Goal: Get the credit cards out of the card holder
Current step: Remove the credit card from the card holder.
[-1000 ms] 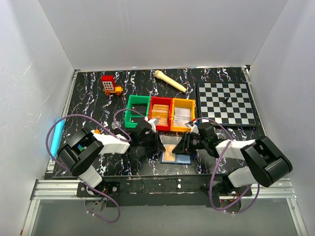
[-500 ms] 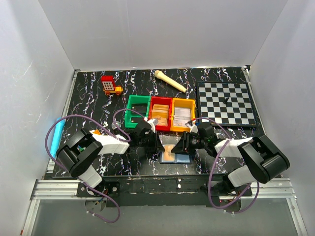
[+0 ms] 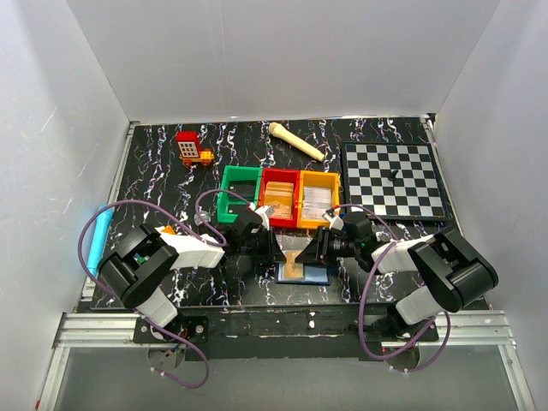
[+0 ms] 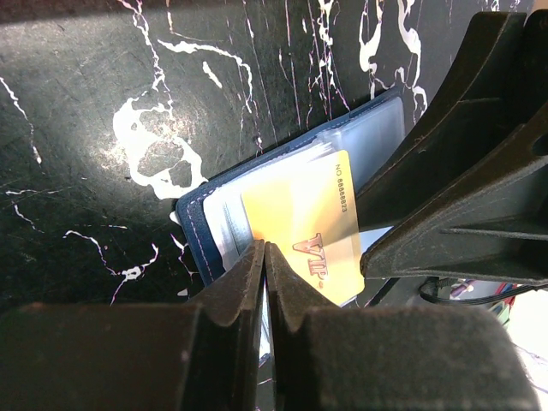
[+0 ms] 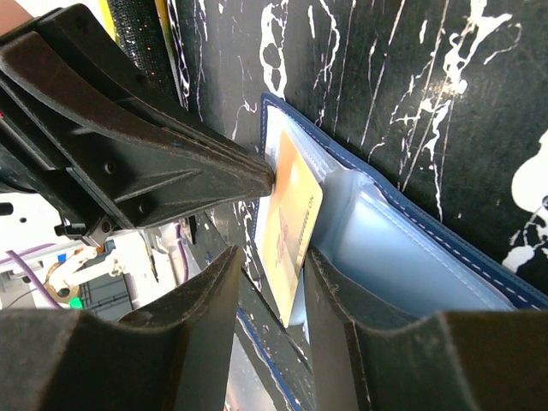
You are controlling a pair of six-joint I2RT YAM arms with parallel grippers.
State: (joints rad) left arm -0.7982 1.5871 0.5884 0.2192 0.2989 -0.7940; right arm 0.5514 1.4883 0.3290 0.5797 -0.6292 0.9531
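The card holder (image 3: 310, 274) lies open near the table's front edge, navy outside (image 4: 193, 224) and pale blue inside (image 5: 402, 257). A gold credit card (image 4: 310, 224) marked VIP sticks out of its clear sleeve and stands tilted up (image 5: 293, 224). My left gripper (image 4: 265, 253) is shut, its tips resting on the holder's flap at the card's corner. My right gripper (image 5: 272, 278) is open and straddles the card's free end. The card leans against one finger (image 5: 338, 295) with a gap to the other. In the top view both grippers (image 3: 271, 251) (image 3: 320, 249) meet over the holder.
Green (image 3: 224, 199), red (image 3: 264, 180) and orange (image 3: 336, 188) bins stand in a row just behind the holder; the red and orange ones hold cards. A chessboard (image 3: 394, 180) lies at the right, a wooden bone shape (image 3: 295, 139) and a red toy (image 3: 192, 148) at the back.
My right gripper has edged left toward the gold card, and the card now stands a little steeper. The left arm has stayed in place.
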